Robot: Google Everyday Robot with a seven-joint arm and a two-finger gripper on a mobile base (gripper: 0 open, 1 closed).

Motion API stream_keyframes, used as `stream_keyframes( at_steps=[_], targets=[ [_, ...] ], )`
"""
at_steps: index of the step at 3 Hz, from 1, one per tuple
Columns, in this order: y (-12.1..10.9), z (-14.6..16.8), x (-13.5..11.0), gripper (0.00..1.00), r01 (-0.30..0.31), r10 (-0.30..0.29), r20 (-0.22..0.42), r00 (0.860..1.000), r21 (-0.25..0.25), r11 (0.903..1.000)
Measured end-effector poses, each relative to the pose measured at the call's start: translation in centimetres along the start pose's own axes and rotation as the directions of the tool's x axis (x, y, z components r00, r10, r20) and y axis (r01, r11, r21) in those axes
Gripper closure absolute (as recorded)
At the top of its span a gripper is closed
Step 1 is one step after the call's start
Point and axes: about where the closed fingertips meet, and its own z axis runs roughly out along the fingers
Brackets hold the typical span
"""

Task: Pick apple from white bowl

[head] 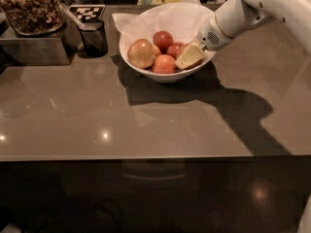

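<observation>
Your tool (190, 57) dips into the white bowl (165, 76), upper centre of frame, angled beside the apple (163, 64) to reach it; whether it grips anything, you cannot tell.

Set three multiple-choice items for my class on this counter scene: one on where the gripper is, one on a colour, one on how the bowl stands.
1. Where is the gripper?
A. Inside the white bowl, among the apples
B. Lifted well clear of it
C. Beneath it

2. What colour is the mesh cup beside the bowl?
A. White
B. Yellow
C. Dark

3. How does the white bowl stand?
A. Upside down
B. Upright, holding fruit
C. Tipped on its side

Key:
1 A, since the gripper's tip sits below the rim beside the apples.
2 C, since the cup looks nearly black.
3 B, since the opening faces up, with paper and apples inside.
</observation>
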Motion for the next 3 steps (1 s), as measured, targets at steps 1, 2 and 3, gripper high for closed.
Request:
stream_keyframes(
  at_steps=[1, 2, 3],
  targets=[
    [-0.1, 0.1, 0.3, 0.97, -0.007, 0.007, -0.008, 1.0, 0.002, 1.0],
    [0.1, -0.5, -0.3, 1.0, -0.018, 0.018, 0.03, 0.999, -0.018, 0.9997],
    [0.4, -3.0, -2.1, 1.0, -0.015, 0.024, 0.143, 0.989, -0.061, 0.998]
  ],
)
